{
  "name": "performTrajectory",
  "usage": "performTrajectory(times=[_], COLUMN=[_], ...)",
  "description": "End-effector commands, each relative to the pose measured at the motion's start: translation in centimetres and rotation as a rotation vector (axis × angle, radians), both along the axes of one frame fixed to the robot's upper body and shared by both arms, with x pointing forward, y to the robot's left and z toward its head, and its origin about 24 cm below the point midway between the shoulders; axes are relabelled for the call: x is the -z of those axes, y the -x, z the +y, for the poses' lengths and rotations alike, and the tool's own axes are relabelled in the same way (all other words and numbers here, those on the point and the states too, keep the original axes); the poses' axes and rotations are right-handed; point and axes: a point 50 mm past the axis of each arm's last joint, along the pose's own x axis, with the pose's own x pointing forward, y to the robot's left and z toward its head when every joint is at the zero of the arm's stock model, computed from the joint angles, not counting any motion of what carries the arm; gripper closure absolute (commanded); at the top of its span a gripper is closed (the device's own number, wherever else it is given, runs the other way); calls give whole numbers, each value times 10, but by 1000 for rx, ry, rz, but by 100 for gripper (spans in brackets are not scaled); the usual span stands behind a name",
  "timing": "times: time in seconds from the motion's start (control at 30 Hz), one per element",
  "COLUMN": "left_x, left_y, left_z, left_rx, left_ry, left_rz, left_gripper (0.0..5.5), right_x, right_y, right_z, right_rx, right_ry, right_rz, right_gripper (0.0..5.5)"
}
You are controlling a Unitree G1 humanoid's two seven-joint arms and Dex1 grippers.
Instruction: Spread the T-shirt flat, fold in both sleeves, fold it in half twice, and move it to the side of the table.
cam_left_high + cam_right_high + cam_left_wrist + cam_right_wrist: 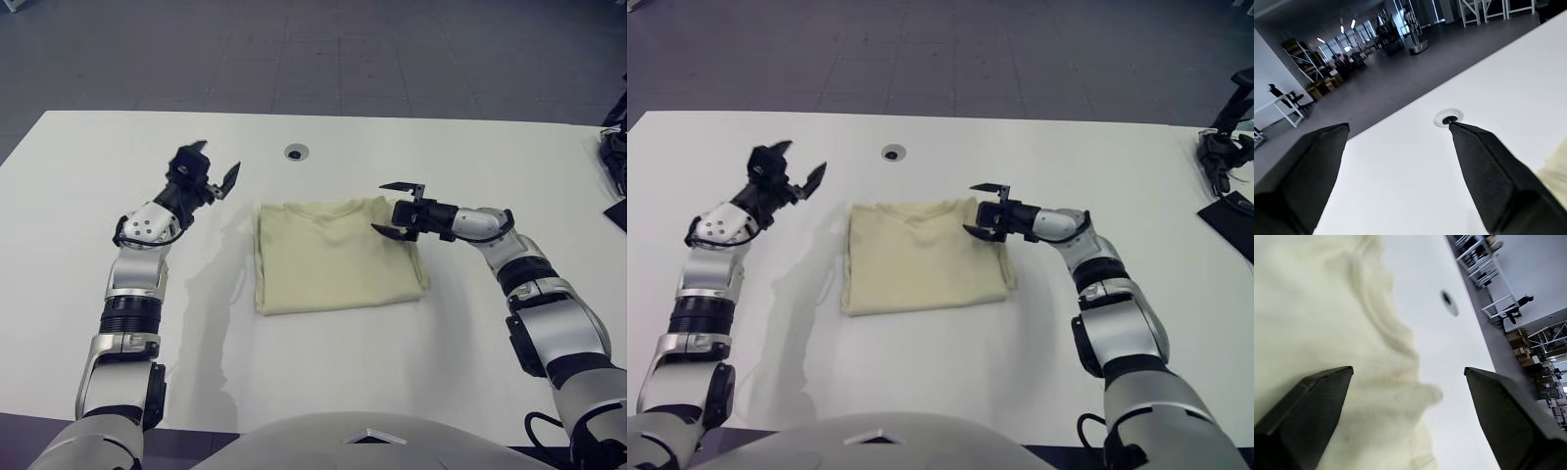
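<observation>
In the head view we note the folded T-shirt beneath the spread right gripper and apart from the spread left gripper; left wrist view, jaws wide over the table; right wrist view, jaws wide over the T-shirt.

One pale yellow T-shirt, folded into a single rectangle, lies on one white table with one round cable port, flanked by two two-fingered grippers, one left gripper and one right gripper
</observation>
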Motion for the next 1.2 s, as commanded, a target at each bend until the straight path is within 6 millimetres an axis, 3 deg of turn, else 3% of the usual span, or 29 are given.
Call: performTrajectory(times=[0.03,0.2,0.37,0.47,0.53,0.67,0.77,1.03,1.2], left_x=[-9,-13,-20,-19,-22,-23,-19,-8,-6], left_y=[8,16,27,33,41,54,58,60,57], left_z=[-2,-10,-12,-16,-19,-30,-35,-46,-50], left_rx=[-17,7,18,34,56,120,144,177,186], left_ry=[-44,-64,-81,-97,-104,-126,-156,-145,-133], left_rz=[-52,-73,-95,-99,-113,-124,-113,-78,-73], left_gripper=[100,16,12,12,12,12,12,12,12], right_x=[8,13,12,8,2,-3,-4,19,9], right_y=[-5,-2,24,45,62,104,119,129,130], right_z=[2,-27,-74,-85,-77,-37,-18,15,39], right_rx=[-30,-52,-133,-226,-318,-525,-603,-674,-725], right_ry=[221,472,642,640,586,438,395,345,232], right_rz=[-13,-30,129,188,196,228,253,257,185], right_gripper=[47,10,10,10,10,10,10,10,10])
